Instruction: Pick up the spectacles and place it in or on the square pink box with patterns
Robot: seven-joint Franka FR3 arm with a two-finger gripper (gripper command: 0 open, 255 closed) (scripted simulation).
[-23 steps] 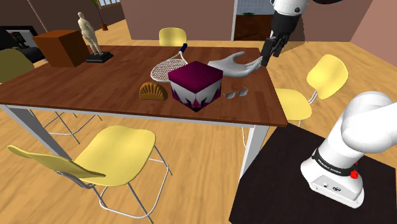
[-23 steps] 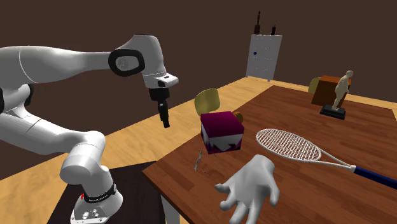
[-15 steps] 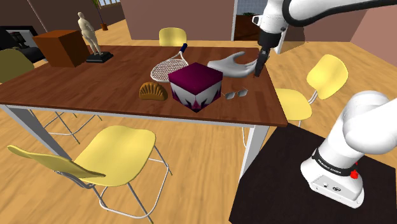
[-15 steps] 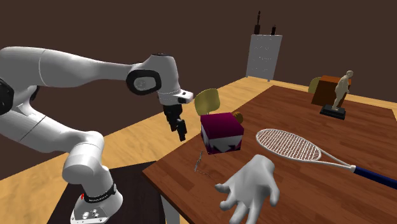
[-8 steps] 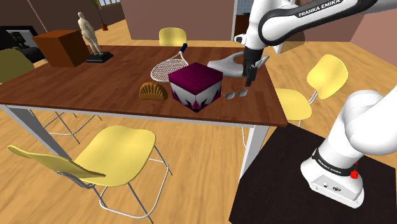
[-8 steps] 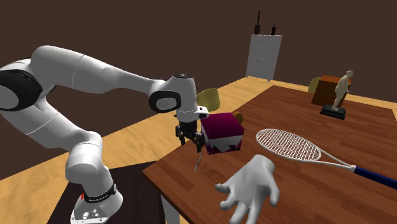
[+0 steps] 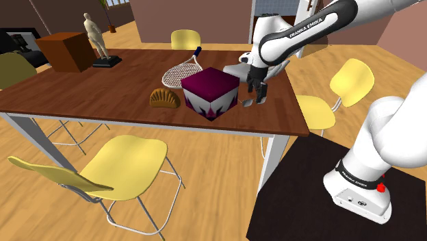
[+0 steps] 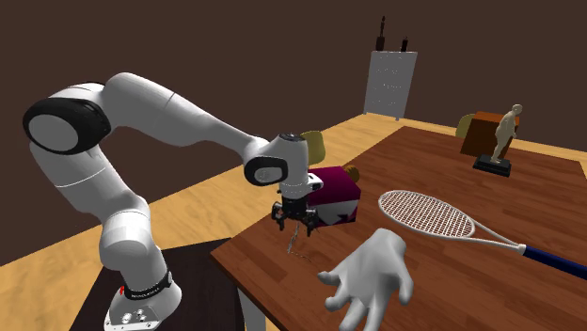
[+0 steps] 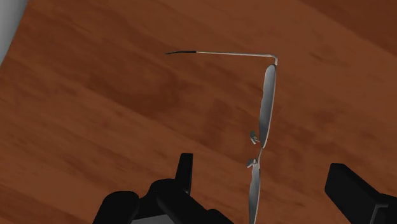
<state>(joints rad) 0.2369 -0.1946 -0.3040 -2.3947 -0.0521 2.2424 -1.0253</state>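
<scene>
Where spectacles [image 9: 267, 105] lie on the brown table [image 7: 102, 96], gripper [image 9: 266, 173] spread apart above, wood floor [image 7: 219, 178]

Long dark-brown wooden table [image 7: 82, 92] on white legs. Yellow moulded chair [image 7: 130, 164] at its 7 o'clock, second yellow chair [image 7: 185, 38] at 12, third yellow chair [image 7: 350, 81] at 3. Pale plank floor [image 7: 212, 198]. Plain brown wall [image 7: 198, 17]. Tall white cabinet [image 8: 390, 83].

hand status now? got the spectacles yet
Hand: open, holding nothing; the spectacles lie on the table, partly between its fingers, not touched.
</scene>
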